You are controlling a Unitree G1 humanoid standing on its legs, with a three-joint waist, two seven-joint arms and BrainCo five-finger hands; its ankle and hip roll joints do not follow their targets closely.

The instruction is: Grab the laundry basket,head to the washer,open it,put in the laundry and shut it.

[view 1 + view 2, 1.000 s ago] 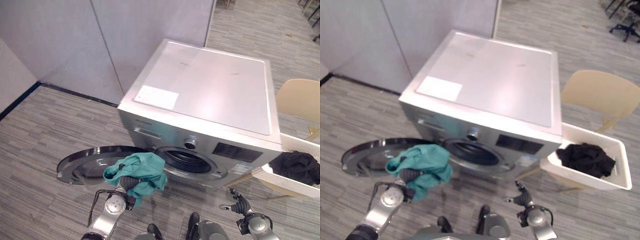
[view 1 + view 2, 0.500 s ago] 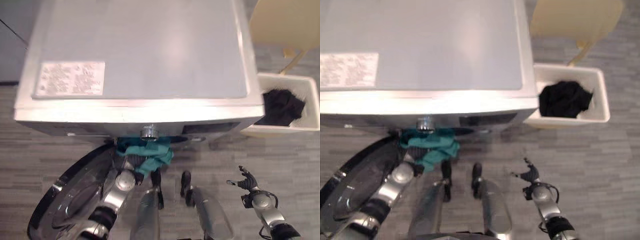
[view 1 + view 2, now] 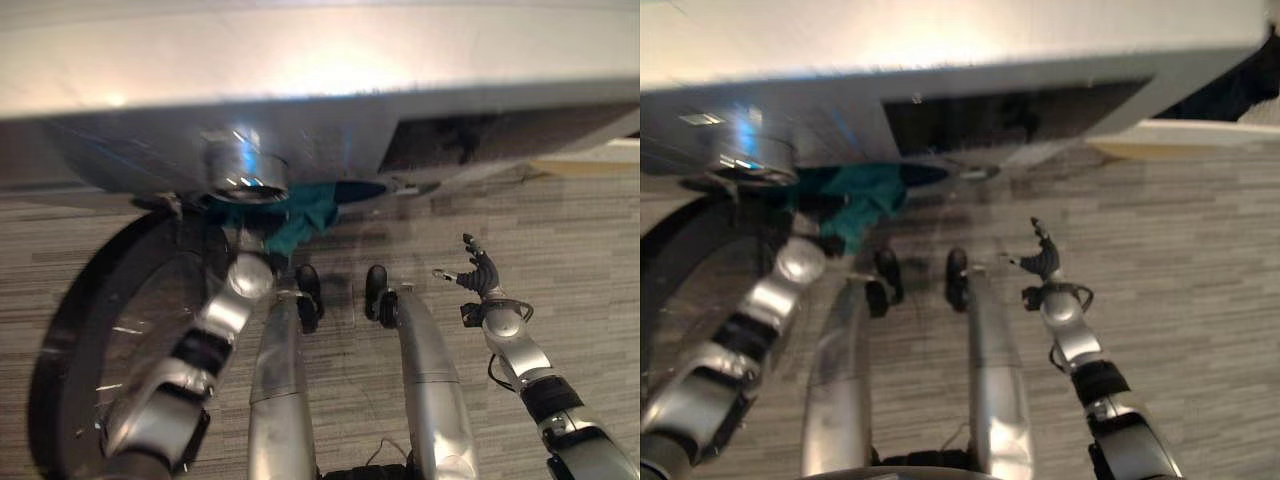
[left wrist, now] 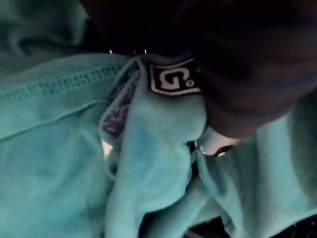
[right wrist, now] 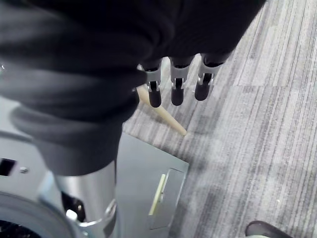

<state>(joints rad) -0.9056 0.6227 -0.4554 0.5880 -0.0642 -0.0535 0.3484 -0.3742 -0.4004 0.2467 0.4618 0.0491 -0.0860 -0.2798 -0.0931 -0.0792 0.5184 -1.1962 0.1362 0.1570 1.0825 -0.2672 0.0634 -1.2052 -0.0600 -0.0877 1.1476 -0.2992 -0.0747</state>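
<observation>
The washer's [image 3: 330,70] front fills the top of the eye views, with its silver knob [image 3: 245,170] at the left. Just under the knob a teal garment [image 3: 292,215] hangs at the mouth of the drum. My left arm reaches into it, and my left hand [image 4: 218,144] is shut on the cloth, which bunches all round it in the left wrist view. The round glass door [image 3: 95,330] hangs open at the lower left. My right hand [image 3: 480,275] floats open over the floor to the right, fingers [image 5: 173,94] straight and holding nothing.
A white laundry basket [image 3: 1180,135] with dark clothes [image 3: 1245,85] stands at the washer's right corner. A wooden chair leg [image 5: 163,116] and the washer's lower front panel [image 5: 148,193] lie past my right hand. Grey striped carpet spreads to the right.
The camera has dipped low against the washer's front. My left hand has carried the teal garment down to the drum opening. The right hand stays open at the right.
</observation>
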